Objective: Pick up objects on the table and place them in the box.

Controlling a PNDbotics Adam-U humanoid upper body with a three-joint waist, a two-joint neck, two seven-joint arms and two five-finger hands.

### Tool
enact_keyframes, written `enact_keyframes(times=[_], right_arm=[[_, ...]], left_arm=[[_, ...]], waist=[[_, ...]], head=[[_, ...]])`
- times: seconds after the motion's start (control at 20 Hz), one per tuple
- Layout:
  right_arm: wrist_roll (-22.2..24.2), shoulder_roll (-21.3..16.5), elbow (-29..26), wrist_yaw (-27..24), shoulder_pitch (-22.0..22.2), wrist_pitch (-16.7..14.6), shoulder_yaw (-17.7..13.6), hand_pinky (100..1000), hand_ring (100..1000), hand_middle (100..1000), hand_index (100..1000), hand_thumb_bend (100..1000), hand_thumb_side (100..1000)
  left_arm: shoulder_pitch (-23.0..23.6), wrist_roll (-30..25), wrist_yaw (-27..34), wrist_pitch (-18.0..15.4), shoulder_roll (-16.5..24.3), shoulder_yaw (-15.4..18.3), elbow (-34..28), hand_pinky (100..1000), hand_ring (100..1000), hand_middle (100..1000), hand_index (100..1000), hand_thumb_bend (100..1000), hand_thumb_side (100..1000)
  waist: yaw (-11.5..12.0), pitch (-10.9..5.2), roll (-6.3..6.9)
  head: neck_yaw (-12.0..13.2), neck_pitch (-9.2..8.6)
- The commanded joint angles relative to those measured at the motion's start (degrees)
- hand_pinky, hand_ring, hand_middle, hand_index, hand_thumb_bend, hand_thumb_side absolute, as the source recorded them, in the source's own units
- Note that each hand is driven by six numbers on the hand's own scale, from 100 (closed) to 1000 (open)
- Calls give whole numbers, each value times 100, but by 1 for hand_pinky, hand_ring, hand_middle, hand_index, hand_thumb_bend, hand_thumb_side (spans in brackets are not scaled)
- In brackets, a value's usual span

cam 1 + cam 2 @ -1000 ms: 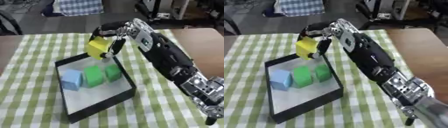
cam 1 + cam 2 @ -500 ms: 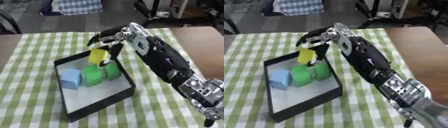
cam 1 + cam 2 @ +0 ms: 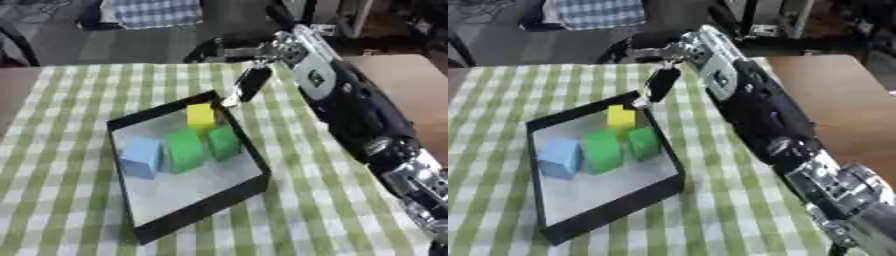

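Green-checked tablecloth under black box

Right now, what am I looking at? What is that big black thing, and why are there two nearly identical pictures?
The black thing is a robot's right arm, steered by a person. The two pictures come from the two eyes of a camera in its head, looking down, so they nearly match. Its right hand hangs open above the far edge of a black box on a green checked cloth. It holds nothing. In the box lie a yellow block, two green blocks and a blue block. The job is putting blocks in the box. The left hand is out of sight.
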Motion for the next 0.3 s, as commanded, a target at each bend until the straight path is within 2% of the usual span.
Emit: enact_keyframes(times=[0.05, 0.15, 0.2, 0.3], right_arm=[[-1336, -623, -766, -496, 417, 600, -594, 880, 807, 835, 927, 242, 332], [-2107, -755, -1042, -816, 953, 999, -915, 843, 751, 784, 894, 194, 331], [-2455, -776, -1157, -1001, 1237, 1163, -1054, 823, 718, 751, 867, 168, 360], [-2993, -710, -1339, -1461, 1827, 1408, -1294, 811, 706, 742, 864, 144, 385]], left_arm=[[6, 70, 15, 6, 143, 92, -76, 713, 668, 683, 883, 630, 825], [66, 106, 34, 15, 117, 102, -82, 710, 665, 680, 881, 621, 829], [94, 125, 41, 19, 101, 106, -88, 709, 663, 678, 880, 613, 832], [138, 164, 55, 26, 58, 115, -100, 707, 663, 678, 880, 602, 837]], waist=[[-60, -60, -99], [-136, -74, -138], [-165, -79, -153], [-204, -84, -169]], head=[[194, 38], [341, 38], [419, 38], [585, 38]])
